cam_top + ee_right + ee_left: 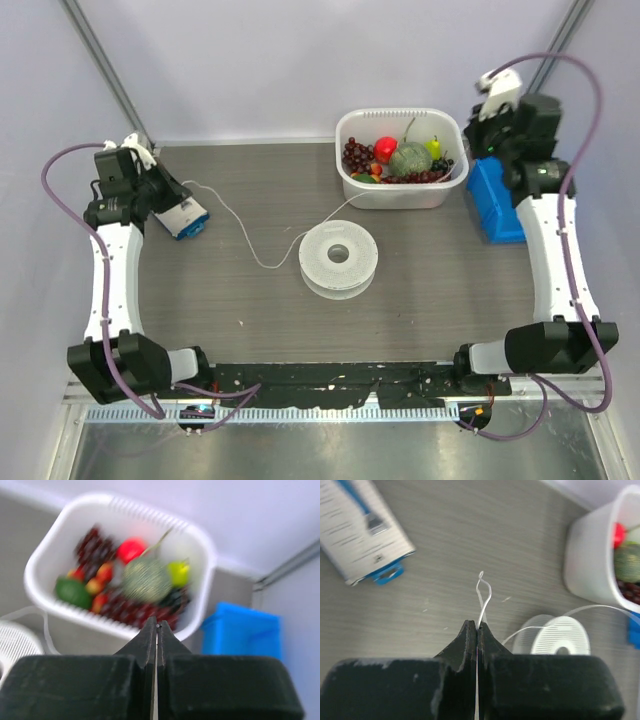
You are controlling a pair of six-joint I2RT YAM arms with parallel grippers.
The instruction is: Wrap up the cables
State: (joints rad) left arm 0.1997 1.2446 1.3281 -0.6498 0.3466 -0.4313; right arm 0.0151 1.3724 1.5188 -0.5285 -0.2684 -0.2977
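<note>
The cable (pixel 248 240) is a thin white cord lying slack across the dark table, running from the left side to the white round spool (pixel 340 256). My left gripper (pixel 477 626) is shut on the cable, and a short looped end (pixel 483 589) sticks out past the fingertips. Another stretch of the cord curves over the spool (pixel 559 637) to the right of the fingers. My right gripper (pixel 157 625) is shut with nothing in it, held up at the back right near the right end of the fruit basket (pixel 120 502).
A white box with a blue tab (pixel 185 218) lies just beside the left gripper. The white basket (pixel 400 195) of toy fruit stands at the back. A blue bin (pixel 495 200) sits at the right edge under the right arm.
</note>
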